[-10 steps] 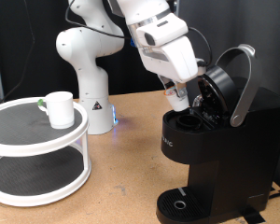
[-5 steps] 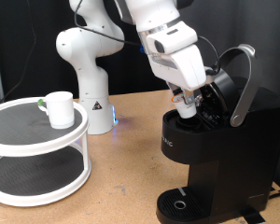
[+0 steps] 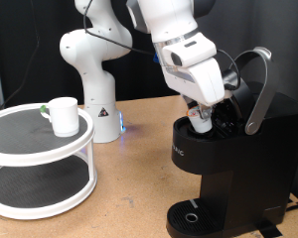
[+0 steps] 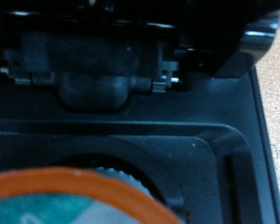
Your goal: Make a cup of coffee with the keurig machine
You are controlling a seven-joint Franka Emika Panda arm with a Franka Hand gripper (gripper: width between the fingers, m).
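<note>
Here the boxy matte-black keurig machine (image 3: pixel 228 169) stands at the worktop's right edge, lid raised. The gripper (image 3: pixel 202 119) hangs directly above its open pod chamber, seemingly holding a small white pod (image 3: pixel 202 124), though its jaws are hidden. The plain white ceramic cup (image 3: pixel 63 115) waits on a white round two-tier stand (image 3: pixel 40 164) by the left edge.

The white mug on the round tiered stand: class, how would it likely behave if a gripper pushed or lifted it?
The mug looks like glazed ceramic, so it is probably rigid, somewhat slippery and breakable if dropped. It stands upright on a flat base, so a low push would likely slide it across the stand rather than roll it. A push near its rim might tip it.
</note>
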